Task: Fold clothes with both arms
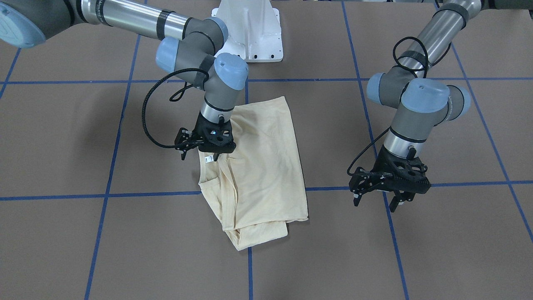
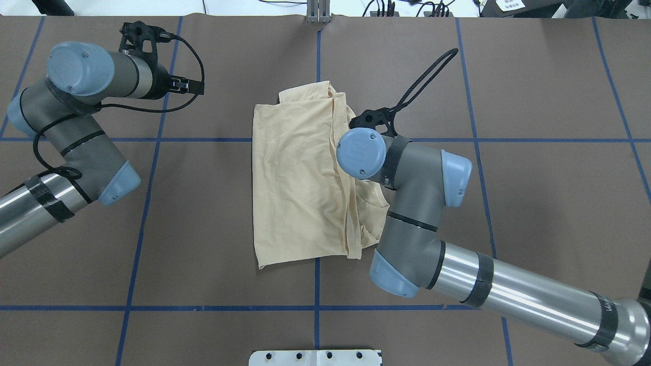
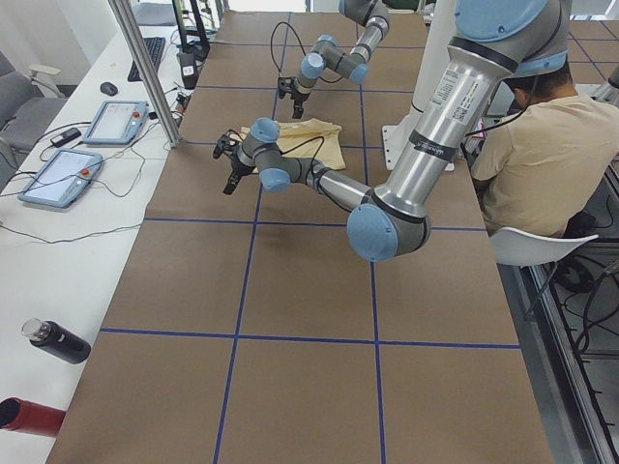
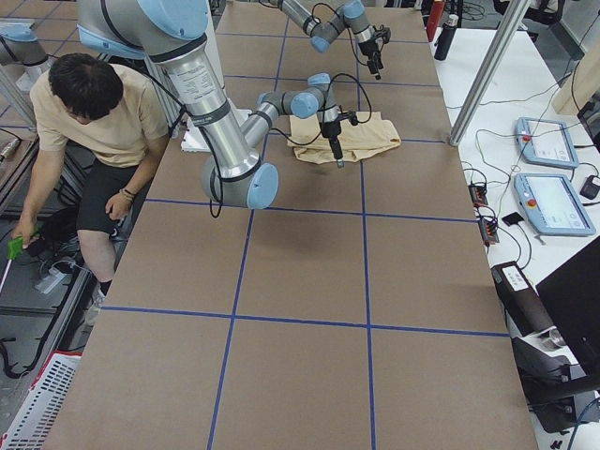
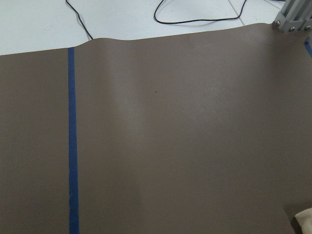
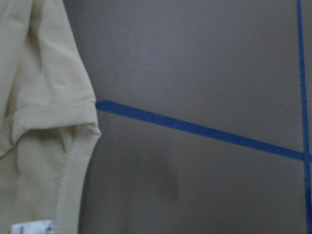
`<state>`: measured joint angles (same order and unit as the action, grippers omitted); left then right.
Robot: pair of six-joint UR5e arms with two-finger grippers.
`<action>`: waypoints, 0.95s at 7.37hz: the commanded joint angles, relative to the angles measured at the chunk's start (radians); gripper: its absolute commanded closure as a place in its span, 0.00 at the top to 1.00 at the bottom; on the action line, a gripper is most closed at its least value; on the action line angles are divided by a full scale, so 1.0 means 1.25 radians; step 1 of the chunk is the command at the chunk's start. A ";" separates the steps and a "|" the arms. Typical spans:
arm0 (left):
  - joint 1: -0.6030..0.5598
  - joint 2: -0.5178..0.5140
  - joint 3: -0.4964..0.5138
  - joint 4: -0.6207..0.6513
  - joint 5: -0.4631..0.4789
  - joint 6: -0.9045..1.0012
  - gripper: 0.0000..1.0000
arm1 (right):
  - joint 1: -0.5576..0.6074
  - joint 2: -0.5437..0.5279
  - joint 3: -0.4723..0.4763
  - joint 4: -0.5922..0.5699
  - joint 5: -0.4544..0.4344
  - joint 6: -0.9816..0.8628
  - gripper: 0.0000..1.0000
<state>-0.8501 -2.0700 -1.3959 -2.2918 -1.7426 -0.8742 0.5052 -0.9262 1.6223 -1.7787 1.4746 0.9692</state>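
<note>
The clothes, a pale cream-yellow shirt (image 1: 262, 166), lie folded into a long flat strip mid-table (image 2: 295, 188). No print shows. Its white neck label (image 1: 207, 158) sits at the edge nearest my right gripper (image 1: 214, 158), which hangs just over that edge, seemingly open and holding nothing. My right wrist hides that gripper in the overhead view. The right wrist view shows a hemmed shirt edge (image 6: 39, 97) on brown paper. My left gripper (image 1: 402, 203) hovers open above bare table, well off the shirt's other side (image 2: 196, 87). The left wrist view catches only a shirt corner (image 5: 304, 219).
Brown paper with blue tape lines (image 2: 316, 284) covers the table. The white pedestal (image 1: 250, 29) stands at the robot's edge. A person (image 4: 94, 122) sits beside the base. Control tablets (image 3: 116, 121), a metal post (image 3: 145, 68) and bottles (image 3: 58, 340) line the operators' side.
</note>
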 commanded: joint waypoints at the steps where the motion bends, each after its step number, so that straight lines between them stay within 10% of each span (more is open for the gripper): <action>1: 0.000 0.000 0.000 0.000 0.000 0.000 1.00 | 0.000 0.002 0.056 0.002 0.029 0.010 1.00; 7: 0.005 0.000 -0.002 0.000 0.000 -0.016 1.00 | -0.047 0.260 -0.253 0.006 0.028 0.193 1.00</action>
<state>-0.8460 -2.0693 -1.3991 -2.2918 -1.7426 -0.8808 0.4559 -0.6155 1.3536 -1.7694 1.5139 1.2054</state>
